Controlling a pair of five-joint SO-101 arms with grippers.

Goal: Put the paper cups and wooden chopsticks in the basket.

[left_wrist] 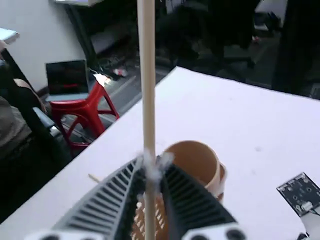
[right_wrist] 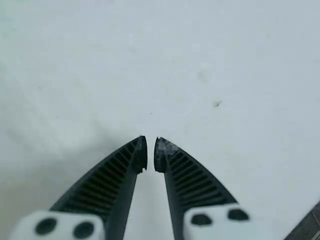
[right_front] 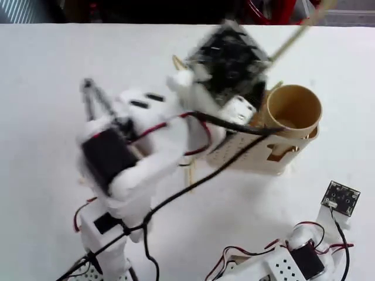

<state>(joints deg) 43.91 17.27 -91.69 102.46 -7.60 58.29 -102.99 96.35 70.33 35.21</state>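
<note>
Now the left gripper (left_wrist: 150, 169) pinches a chopstick (left_wrist: 146, 75) in its fingers above the basket (right_front: 246, 157); cup (right_front: 292, 109) apparently already inside. Next, likely: lower, then release. Right gripper (right_wrist: 150, 152) fingers pressed together, empty.

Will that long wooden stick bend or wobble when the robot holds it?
Probably stiff: the chopstick looks straight though pinched by the left gripper at one spot. It is thin, so likely light. With such a narrow grip, it might swivel.
</note>
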